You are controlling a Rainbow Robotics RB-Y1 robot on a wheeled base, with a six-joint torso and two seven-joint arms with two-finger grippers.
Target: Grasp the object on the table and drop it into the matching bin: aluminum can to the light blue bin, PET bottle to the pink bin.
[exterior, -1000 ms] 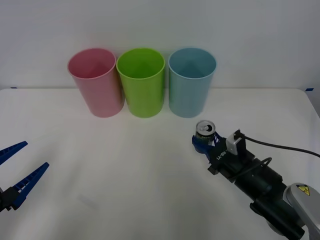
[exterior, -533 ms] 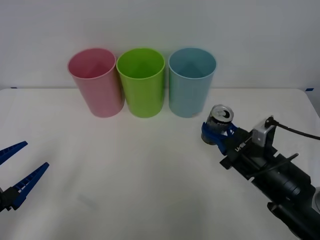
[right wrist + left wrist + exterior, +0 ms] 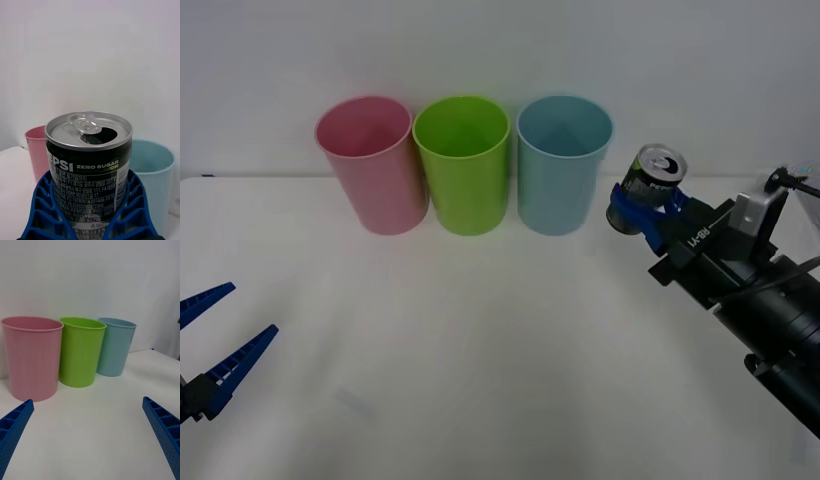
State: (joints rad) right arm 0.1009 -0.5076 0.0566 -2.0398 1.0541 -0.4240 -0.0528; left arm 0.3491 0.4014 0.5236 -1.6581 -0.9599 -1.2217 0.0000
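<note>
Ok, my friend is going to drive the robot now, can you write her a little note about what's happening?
Right hand: shut on the aluminum can, holding it upright in the air, just to the right of the light blue bin and about level with its rim.
Left hand: open, parked well above the table on the left side.
Bins stand in a row at the back: pink bin, green bin, then light blue.
Done: can grasped and lifted.
Left: carry it over the light blue bin's opening and let go.
</note>
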